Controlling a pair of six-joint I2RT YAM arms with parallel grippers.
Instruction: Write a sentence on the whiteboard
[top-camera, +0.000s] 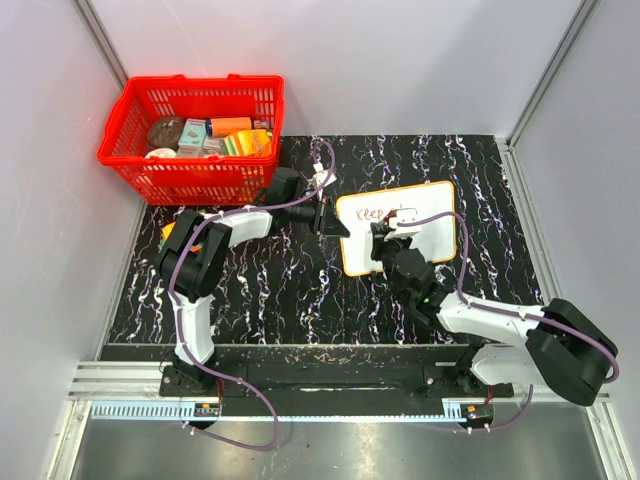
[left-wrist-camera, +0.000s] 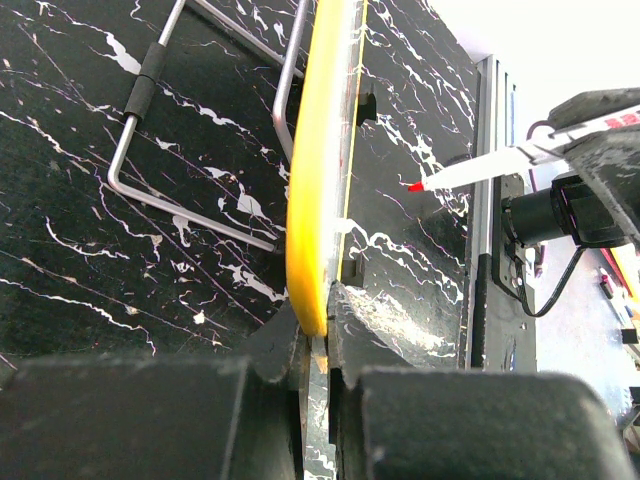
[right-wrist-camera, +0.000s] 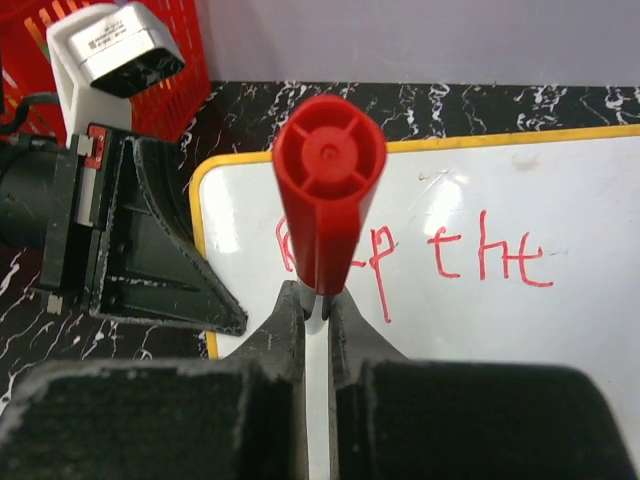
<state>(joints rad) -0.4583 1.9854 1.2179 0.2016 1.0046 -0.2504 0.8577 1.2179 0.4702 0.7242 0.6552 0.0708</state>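
Observation:
The whiteboard (top-camera: 425, 205) with its orange-yellow rim stands on the black marbled table, right of centre. My left gripper (top-camera: 336, 223) is shut on its left edge; in the left wrist view the jaws (left-wrist-camera: 320, 340) pinch the yellow rim (left-wrist-camera: 318, 190). My right gripper (top-camera: 385, 245) is shut on a red marker (right-wrist-camera: 328, 190) and holds it over the board's left part. The marker's red tip (left-wrist-camera: 415, 186) points toward the board. The sentence (right-wrist-camera: 450, 262) is in red and reads "keep the" in one line, partly hidden by the marker.
A red basket (top-camera: 200, 82) with several packets stands at the back left. A bent metal wire frame (left-wrist-camera: 150, 150) is fixed to the back of the board. A metal rail (top-camera: 300, 378) runs along the table's near edge. Grey walls close in the sides.

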